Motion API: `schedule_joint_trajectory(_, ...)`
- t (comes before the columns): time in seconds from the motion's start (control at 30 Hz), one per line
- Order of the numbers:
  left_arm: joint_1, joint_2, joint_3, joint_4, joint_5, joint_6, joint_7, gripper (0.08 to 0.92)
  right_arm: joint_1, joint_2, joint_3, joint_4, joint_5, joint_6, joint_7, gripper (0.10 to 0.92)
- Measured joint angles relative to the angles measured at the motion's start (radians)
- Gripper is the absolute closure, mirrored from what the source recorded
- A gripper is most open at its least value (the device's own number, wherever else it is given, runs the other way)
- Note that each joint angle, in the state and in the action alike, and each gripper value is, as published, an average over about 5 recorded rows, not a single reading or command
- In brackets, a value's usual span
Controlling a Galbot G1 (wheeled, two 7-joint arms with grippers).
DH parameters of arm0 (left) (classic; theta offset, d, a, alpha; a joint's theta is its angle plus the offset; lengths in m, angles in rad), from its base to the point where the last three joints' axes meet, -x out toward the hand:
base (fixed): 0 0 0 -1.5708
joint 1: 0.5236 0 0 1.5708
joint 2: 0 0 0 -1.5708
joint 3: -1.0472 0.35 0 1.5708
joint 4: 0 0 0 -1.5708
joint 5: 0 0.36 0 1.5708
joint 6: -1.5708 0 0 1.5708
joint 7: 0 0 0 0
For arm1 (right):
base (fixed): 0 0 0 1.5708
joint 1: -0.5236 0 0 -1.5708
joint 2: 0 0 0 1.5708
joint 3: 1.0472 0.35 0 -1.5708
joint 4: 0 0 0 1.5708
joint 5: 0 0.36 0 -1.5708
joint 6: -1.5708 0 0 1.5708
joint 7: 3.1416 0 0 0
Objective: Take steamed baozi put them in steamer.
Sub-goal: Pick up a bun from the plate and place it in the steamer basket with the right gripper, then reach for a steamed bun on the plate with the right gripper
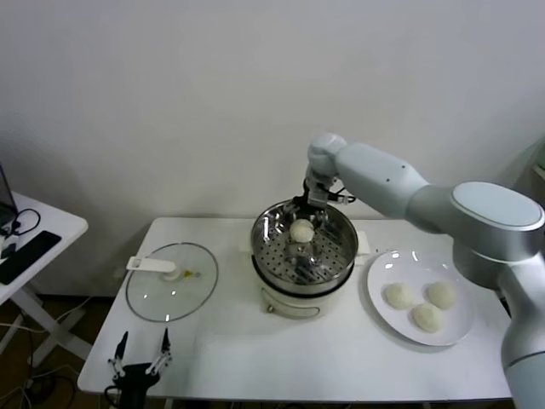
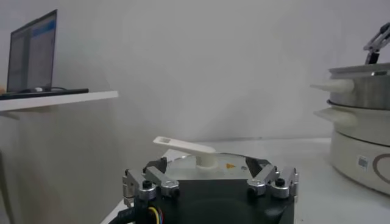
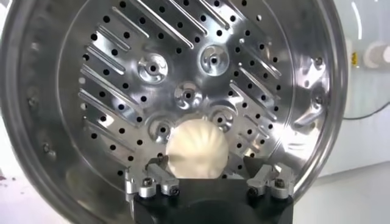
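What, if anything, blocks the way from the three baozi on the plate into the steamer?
Nothing visible does. The three baozi lie on the white plate beside the steamer, which is uncovered; the glass lid rests on the steamer's other side. One bun is already inside, under the open right hand.

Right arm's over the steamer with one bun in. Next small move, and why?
Probably lift the right gripper straight up out of the steamer. Its jaws stand open on either side of one baozi resting on the perforated floor, so that bun looks released; three baozi wait on the white plate.
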Motion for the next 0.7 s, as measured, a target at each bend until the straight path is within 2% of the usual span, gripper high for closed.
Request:
schedule_joint_trajectory(0.17,0.009,0.000,-0.001,-0.011,0.001,0.001,0.000,0.177,0.079,-0.041,-0.086,0.047,0.165,-0.071,-0.047,0.203)
schedule_joint_trajectory(0.4,0.023,0.000,0.000,-0.022,0.002,0.000,0.000,0.177,0.212,-0.155,-0.248,0.137,0.427,-0.262,-0.112,0.203)
schedule_joint_trajectory(0.7,0.026,0.000,0.001,-0.025,0.003,-0.002,0.000,0.177,0.319,-0.347,-0.421,0.304,0.624,-0.516,-0.131,0.203)
